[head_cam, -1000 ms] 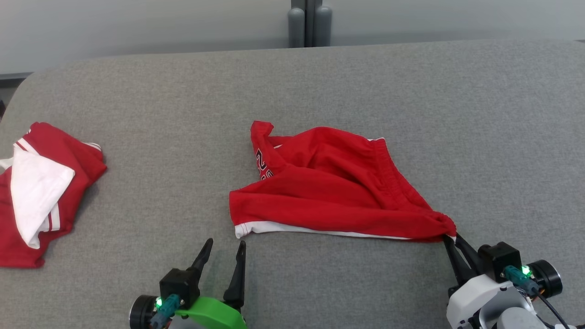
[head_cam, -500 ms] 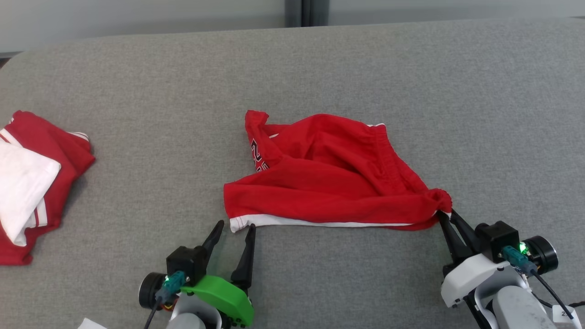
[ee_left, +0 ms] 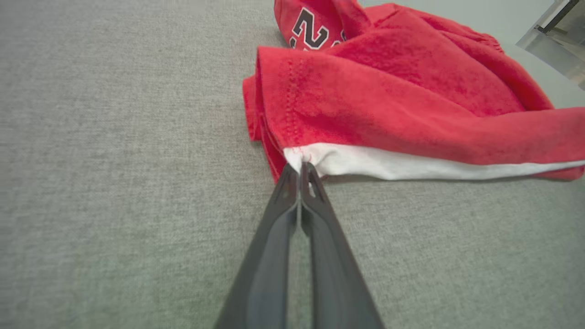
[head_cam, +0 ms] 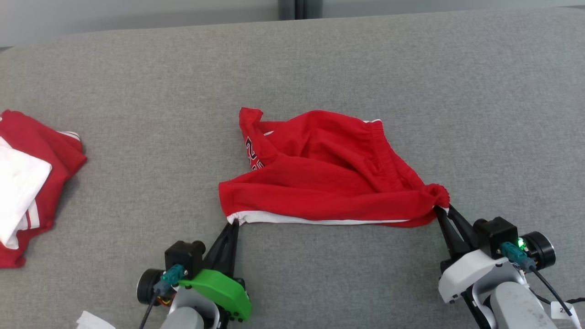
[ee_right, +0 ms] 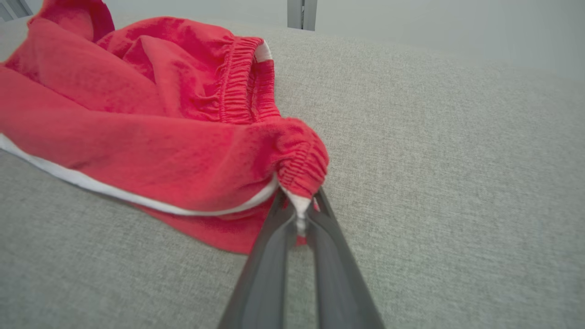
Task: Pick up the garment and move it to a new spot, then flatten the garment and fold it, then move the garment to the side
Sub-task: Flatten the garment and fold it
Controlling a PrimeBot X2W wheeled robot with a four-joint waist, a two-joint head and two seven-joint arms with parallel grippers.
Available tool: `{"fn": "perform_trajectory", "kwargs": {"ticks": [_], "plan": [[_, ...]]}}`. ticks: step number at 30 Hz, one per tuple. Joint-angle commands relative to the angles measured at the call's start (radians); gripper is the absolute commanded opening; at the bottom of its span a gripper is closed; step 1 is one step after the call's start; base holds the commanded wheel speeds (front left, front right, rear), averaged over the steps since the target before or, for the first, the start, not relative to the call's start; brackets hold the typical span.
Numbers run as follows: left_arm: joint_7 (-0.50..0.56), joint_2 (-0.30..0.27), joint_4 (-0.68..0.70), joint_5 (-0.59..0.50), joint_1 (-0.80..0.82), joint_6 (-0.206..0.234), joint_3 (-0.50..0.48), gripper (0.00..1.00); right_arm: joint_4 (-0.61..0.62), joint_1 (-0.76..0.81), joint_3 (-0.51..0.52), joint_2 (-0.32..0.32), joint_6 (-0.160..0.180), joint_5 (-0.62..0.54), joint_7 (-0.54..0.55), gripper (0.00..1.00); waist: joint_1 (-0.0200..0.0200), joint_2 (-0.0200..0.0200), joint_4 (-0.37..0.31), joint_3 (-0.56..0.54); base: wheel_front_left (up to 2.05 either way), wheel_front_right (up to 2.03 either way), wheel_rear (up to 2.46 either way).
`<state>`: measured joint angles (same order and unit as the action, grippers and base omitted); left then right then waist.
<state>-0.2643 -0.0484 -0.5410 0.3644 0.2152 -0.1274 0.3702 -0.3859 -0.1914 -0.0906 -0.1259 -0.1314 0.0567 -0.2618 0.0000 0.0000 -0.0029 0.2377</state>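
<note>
Garment (head_cam: 320, 183): red shorts with a white hem band, an elastic waistband and a dark number print. It lies crumpled near the middle of the grey fabric-covered counter (head_cam: 137, 100), drawn loosely between the two arms.

Left end effector (head_cam: 233, 223): fingers pressed together on the white-edged lower left corner of the garment, which the left wrist view shows pinched at the tips.

Right end effector (head_cam: 442, 211): fingers clamped on the bunched lower right corner, where the gathered waistband meets the white trim. In the right wrist view a sliver of white cloth shows between the tips.

Both held corners sit at or just above the counter, and the rest of the cloth rests on it. The counter has an even, mid-grey weave and a rounded far left corner. A second pile of red and white cloth (head_cam: 32, 183) lies at the left edge of the head view, well apart from the garment. Beyond the counter's far edge stands a pale grey wall (head_cam: 137, 13) with a dark vertical post (head_cam: 299, 7). A green cover (head_cam: 215, 290) sits on the left wrist.
</note>
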Motion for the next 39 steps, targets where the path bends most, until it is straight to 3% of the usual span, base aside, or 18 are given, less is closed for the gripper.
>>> {"fn": "perform_trajectory", "kwargs": {"ticks": [1,9,14,18,23,29,34,39], "plan": [[0.000,-0.004,0.006,-0.005,0.020,-0.005,-0.005,0.00,0.002,-0.006,0.001,-0.003,0.001,0.006,-0.005,0.00,0.0000,0.0000,0.002,-0.005,0.00,0.00,0.00],[0.000,-0.004,0.169,-0.063,-0.025,-0.005,-0.097,0.00,0.072,-0.001,-0.002,0.014,0.001,0.099,-0.005,0.00,0.0000,0.0000,0.002,-0.094,0.00,0.00,0.00],[0.000,-0.015,0.328,-0.110,-0.023,-0.004,-0.164,0.00,0.148,-0.032,-0.045,-0.019,0.001,0.199,-0.005,0.00,0.0000,0.0000,-0.001,-0.157,0.00,0.00,0.00],[0.000,-0.076,0.463,-0.132,0.043,-0.004,-0.165,0.00,0.230,-0.077,-0.079,-0.080,0.001,0.296,-0.005,0.00,0.0000,0.0000,0.001,-0.191,0.00,0.00,0.00],[0.000,-0.197,0.557,-0.118,0.210,-0.004,-0.138,0.00,0.335,-0.201,-0.109,-0.199,0.001,0.380,0.018,0.00,0.0000,0.0000,-0.003,-0.184,0.00,0.00,0.00],[0.001,-0.268,0.478,-0.072,0.425,-0.004,-0.103,0.00,0.346,-0.425,-0.161,-0.291,0.001,0.408,0.108,0.00,0.0000,0.0000,-0.020,-0.102,0.00,0.00,0.00],[0.000,-0.258,0.343,-0.049,0.599,-0.004,-0.095,0.00,0.222,-0.648,-0.236,-0.297,0.001,0.386,0.110,0.00,0.0000,0.0000,-0.033,-0.001,0.00,0.00,0.00],[0.000,-0.226,0.285,-0.108,0.761,-0.004,-0.138,0.00,0.052,-0.867,-0.258,-0.267,0.001,0.310,0.041,0.00,0.0000,0.0000,-0.036,0.068,0.00,0.00,0.00]]}}
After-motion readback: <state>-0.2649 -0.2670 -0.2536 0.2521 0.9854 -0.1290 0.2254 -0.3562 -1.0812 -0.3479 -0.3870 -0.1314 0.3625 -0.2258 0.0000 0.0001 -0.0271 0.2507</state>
